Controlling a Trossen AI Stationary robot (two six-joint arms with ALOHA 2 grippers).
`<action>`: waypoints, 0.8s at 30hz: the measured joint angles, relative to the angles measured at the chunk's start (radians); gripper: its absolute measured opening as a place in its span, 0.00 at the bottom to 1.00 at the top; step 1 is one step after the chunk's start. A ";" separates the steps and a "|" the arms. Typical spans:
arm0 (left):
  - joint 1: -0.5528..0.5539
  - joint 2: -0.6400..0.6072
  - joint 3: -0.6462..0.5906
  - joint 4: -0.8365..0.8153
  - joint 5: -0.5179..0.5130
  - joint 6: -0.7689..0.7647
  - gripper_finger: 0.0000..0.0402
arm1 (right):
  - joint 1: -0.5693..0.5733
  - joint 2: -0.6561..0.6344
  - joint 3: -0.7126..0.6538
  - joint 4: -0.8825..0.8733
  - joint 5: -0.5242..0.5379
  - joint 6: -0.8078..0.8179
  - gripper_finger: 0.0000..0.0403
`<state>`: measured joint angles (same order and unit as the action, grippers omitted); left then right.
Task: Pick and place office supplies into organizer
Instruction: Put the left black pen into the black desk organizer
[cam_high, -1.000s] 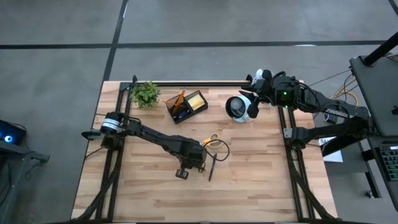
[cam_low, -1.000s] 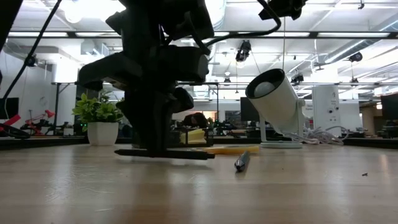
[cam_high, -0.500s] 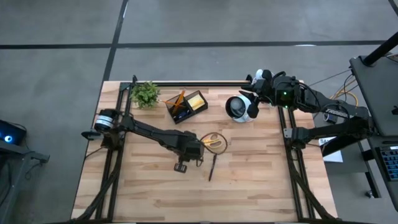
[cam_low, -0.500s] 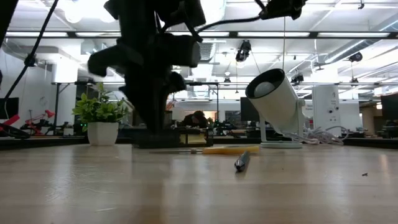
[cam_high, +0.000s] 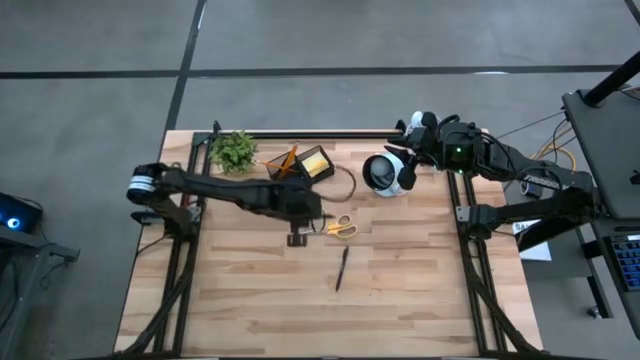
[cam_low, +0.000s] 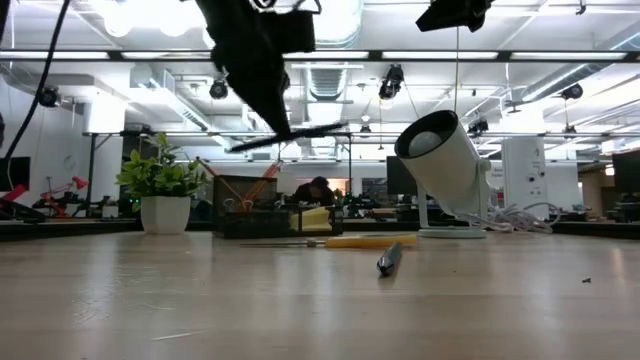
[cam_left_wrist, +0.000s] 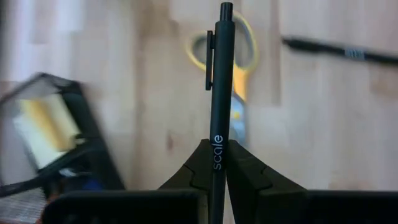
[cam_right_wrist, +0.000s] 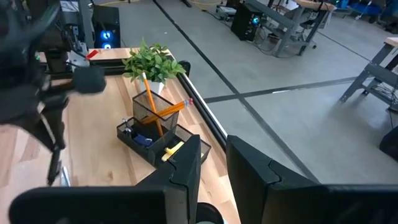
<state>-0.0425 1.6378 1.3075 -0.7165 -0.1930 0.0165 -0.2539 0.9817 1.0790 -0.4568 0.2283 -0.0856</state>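
Carrying a dark pen (cam_left_wrist: 217, 106) toward the organizer (cam_high: 298, 171) — task partway done.
Left end effector (cam_left_wrist: 214, 163) is clamped on the pen, near the centre of the high view beside the organizer, which already holds pencils (cam_right_wrist: 153, 106); scissors (cam_high: 339, 227) and a second pen (cam_high: 341, 269) wait on the surface — right end effector (cam_right_wrist: 211, 163) slightly parted, empty.

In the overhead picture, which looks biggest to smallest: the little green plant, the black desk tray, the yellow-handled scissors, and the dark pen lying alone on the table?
1. Black divided desk tray.
2. Small green potted plant.
3. Yellow-handled scissors, longer and wider than the pen.
4. Loose dark pen.
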 joint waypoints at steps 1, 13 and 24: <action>0.011 -0.014 0.000 0.007 -0.004 -0.007 0.02 | 0.000 0.000 0.000 0.000 0.000 0.000 0.16; 0.170 -0.144 -0.006 0.116 -0.012 -0.010 0.02 | 0.000 0.000 0.000 0.026 0.001 0.000 0.16; 0.313 -0.188 -0.027 0.243 -0.015 -0.010 0.02 | 0.000 -0.002 0.000 0.027 0.002 0.003 0.16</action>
<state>0.2702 1.4501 1.2806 -0.4738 -0.2077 0.0067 -0.2535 0.9800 1.0790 -0.4301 0.2302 -0.0822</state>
